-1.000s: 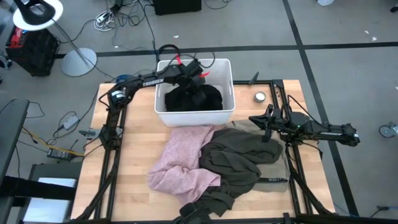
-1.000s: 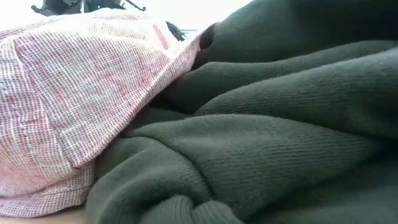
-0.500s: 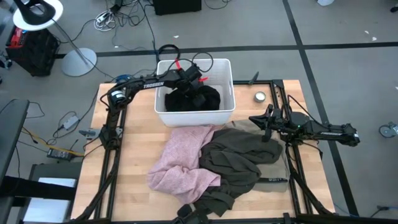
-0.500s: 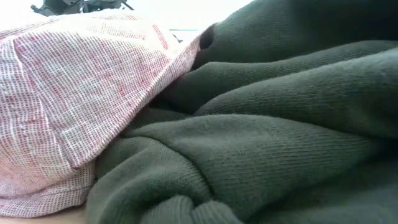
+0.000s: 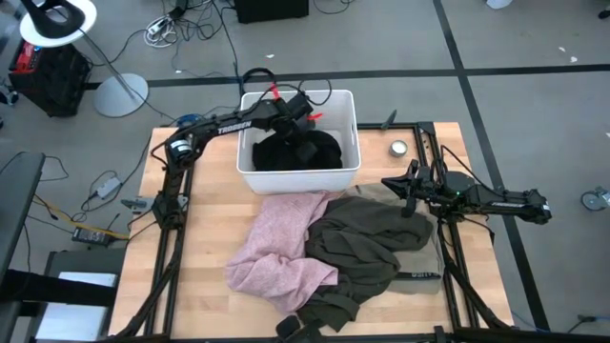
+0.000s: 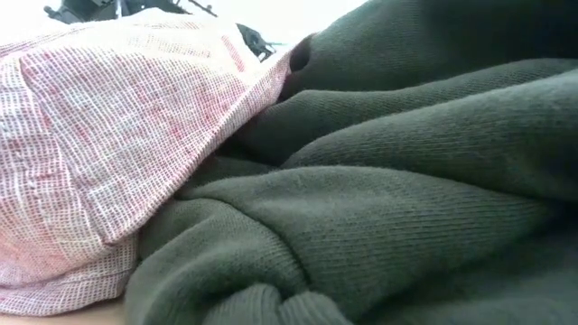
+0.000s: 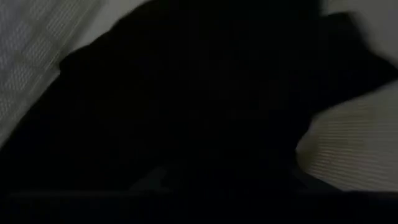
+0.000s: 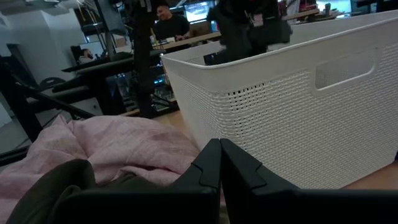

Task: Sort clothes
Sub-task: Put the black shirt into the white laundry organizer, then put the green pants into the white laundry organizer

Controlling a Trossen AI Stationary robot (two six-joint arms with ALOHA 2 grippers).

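A black garment (image 5: 295, 152) lies bunched inside the white bin (image 5: 349, 133) at the table's far middle. My left gripper (image 5: 303, 122) hangs over it, and the left wrist view is filled with black cloth (image 7: 186, 93). A pale pink garment (image 5: 281, 248) lies crumpled on the table in front of the bin. Its right edge lies against an olive-brown garment (image 5: 367, 243). My right gripper (image 8: 219, 158) waits shut at the table's right, just above the olive cloth's far edge, pointing at the bin (image 8: 298, 112).
A small round silver thing (image 5: 397, 148) sits right of the bin. The low view is filled by the pink garment (image 6: 99, 135) and the olive-brown garment (image 6: 406, 181). Bare wood shows at the table's left (image 5: 195, 229). A person (image 8: 168, 22) sits in the room beyond.
The black garment, bunched up high under my left gripper a second ago, still lies much the same in the bin. The left gripper has stayed over the bin with only a small shift.
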